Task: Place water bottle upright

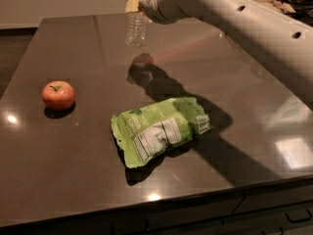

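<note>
The claw (134, 4) sits at the top edge of the camera view, above the far part of the worktop, clenched around the middle of a small clear ribbed plastic water bottle (135, 29). The bottle hangs from it in the air, well clear of the surface.

The dark, glossy brown-grey stone worktop (73, 180) fills most of the view, with bright spots of reflected light near its front and left edges. Below its front edge runs a dark cabinet front (274, 214).

The thick white robot arm (234, 18) comes in from the right side and slants up to the top centre, where it ends at the claw. Its broad dark shadow (161, 84) lies across the middle of the worktop and runs toward the front right.

A crinkled green snack bag (159, 133) with a white printed panel lies flat near the front centre, partly inside that shadow.

The water bottle is close to vertical. Its lower ribbed part is in plain sight, while its upper part sticks out above the claw, and it hangs neck up, base down. It hangs over the far centre, well apart from the bag.

A round red apple (58, 95) with a short stem stands alone on the left side, well apart from both the bag and the bottle.
</note>
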You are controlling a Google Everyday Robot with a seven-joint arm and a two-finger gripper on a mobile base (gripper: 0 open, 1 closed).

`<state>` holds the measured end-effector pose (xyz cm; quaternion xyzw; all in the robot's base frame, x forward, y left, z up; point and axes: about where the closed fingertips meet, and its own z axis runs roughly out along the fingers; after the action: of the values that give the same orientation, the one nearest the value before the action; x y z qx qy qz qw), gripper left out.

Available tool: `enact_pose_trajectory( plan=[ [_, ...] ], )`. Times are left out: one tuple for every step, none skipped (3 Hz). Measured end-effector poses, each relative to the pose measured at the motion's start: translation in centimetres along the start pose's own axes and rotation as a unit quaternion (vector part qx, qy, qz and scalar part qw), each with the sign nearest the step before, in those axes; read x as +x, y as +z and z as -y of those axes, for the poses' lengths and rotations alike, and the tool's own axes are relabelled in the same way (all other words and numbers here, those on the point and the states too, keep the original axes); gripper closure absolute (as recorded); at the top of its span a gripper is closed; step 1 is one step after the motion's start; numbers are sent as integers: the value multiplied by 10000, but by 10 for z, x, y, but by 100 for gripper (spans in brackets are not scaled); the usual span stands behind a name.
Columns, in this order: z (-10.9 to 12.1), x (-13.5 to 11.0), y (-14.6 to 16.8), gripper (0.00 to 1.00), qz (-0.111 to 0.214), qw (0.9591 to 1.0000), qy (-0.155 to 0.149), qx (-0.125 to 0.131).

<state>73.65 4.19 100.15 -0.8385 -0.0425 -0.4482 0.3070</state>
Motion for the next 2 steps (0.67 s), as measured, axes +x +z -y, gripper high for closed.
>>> enact_pose_trajectory(
  plan=[
    [-3,13,8,100,-390,9958,-805,188],
    [-7,20,15,100,-734,9878,-1357,217]
  ],
)
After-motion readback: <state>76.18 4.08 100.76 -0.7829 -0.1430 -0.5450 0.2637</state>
